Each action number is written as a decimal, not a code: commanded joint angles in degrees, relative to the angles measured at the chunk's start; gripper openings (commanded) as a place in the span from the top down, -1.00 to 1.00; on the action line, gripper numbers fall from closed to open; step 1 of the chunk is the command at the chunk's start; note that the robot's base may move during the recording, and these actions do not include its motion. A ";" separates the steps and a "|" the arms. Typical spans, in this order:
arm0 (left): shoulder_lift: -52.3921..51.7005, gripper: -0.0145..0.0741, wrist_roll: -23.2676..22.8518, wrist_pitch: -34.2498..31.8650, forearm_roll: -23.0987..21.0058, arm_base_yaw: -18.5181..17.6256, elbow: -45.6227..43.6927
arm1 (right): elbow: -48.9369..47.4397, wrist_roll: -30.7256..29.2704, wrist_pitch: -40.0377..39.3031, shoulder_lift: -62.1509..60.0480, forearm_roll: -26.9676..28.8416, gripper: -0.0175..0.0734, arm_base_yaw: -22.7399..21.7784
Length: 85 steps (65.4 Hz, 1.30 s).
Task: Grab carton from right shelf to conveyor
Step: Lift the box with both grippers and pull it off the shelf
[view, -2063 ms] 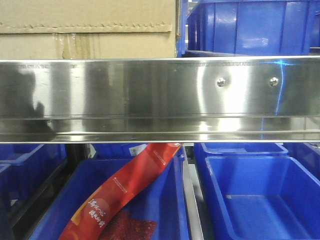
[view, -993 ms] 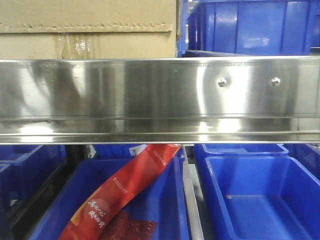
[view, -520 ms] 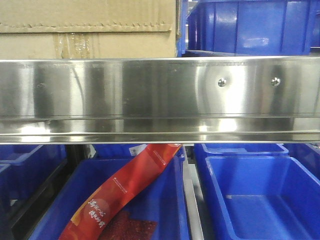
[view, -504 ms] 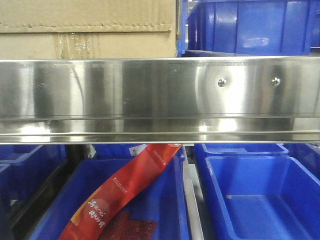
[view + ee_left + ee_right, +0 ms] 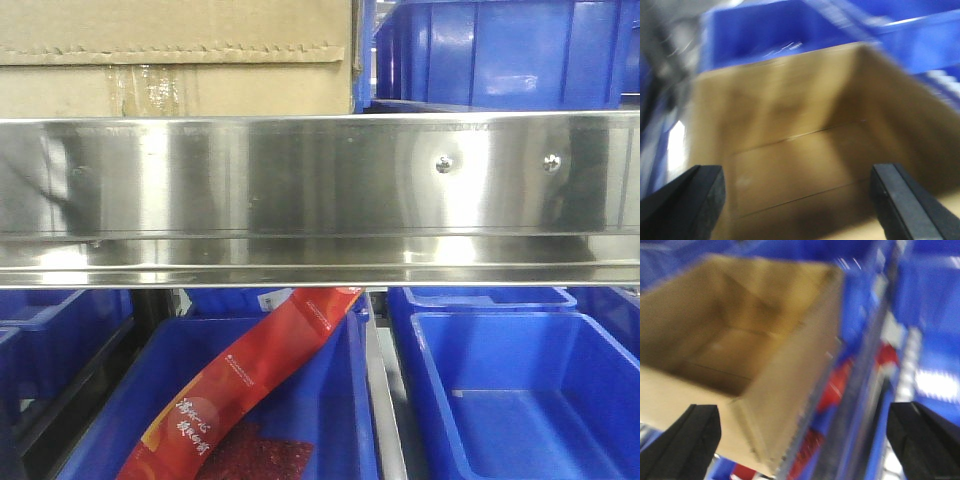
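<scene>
The brown carton stands on the right shelf behind its shiny steel rail, at the top left of the front view. In the blurred left wrist view my left gripper is open, its black fingers wide apart above the carton's open inside. In the blurred right wrist view my right gripper is open over the carton's right wall, with the open carton to its left. The conveyor is out of view.
Blue plastic bins stand beside the carton and on the lower level. One lower bin holds a red snack packet. Blue bins surround the carton in both wrist views.
The carton and shelf hold still in the front view. Only the dark reflections on the steel rail's left part shift and fade.
</scene>
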 commanded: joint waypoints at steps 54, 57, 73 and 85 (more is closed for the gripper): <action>16.14 -0.44 -0.15 2.87 -3.07 11.28 -6.56 | -24.45 8.98 2.20 28.47 -9.64 -0.64 6.48; 16.56 -0.44 -0.15 2.87 -2.92 11.28 -6.56 | -24.45 8.98 1.80 28.91 -9.17 -0.64 6.48; 18.97 -0.44 -0.15 2.87 -2.38 11.28 -6.56 | -24.45 10.45 0.78 30.78 -8.61 -0.64 6.48; 19.65 -0.30 -0.15 2.98 -2.08 11.74 -6.56 | -24.45 10.45 1.79 32.99 -8.38 -0.40 6.48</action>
